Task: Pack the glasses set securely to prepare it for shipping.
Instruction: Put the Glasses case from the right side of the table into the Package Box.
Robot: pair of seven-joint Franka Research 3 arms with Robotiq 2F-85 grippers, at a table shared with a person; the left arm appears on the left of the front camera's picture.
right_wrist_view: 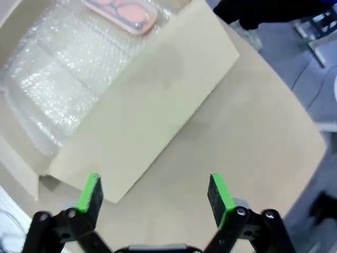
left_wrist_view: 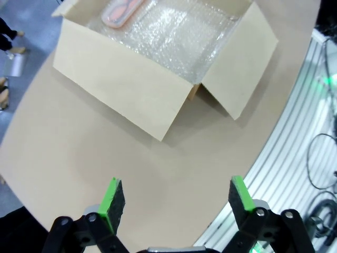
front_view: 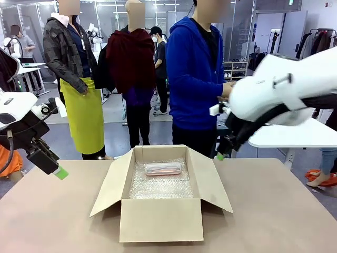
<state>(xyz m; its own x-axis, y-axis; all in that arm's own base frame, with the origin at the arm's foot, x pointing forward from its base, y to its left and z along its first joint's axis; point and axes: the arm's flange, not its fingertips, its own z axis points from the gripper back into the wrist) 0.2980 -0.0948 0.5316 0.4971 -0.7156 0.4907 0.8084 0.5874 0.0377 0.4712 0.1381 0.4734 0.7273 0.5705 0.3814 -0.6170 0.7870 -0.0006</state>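
Observation:
The pale pink glasses case [front_view: 163,168] lies flat on the bubble wrap at the far end of the open cardboard box [front_view: 160,219], also seen as the pink case [left_wrist_view: 121,11] and the pink case [right_wrist_view: 124,11] in the wrist views. The mint green case is out of view. My left gripper [front_view: 59,171] hangs open above the bare table left of the box; the left wrist view has that gripper [left_wrist_view: 176,195] with nothing between its pads. My right gripper [front_view: 221,156] hovers open just beyond the box's right flap; the right wrist view has it [right_wrist_view: 154,191] empty too.
The box flaps [right_wrist_view: 158,95] spread outward on all sides. A person in a blue hoodie [front_view: 195,79] stands at the far side behind the box. The table's aluminium frame edge [left_wrist_view: 300,158] runs near my left arm. A white table [front_view: 295,134] stands behind at the right.

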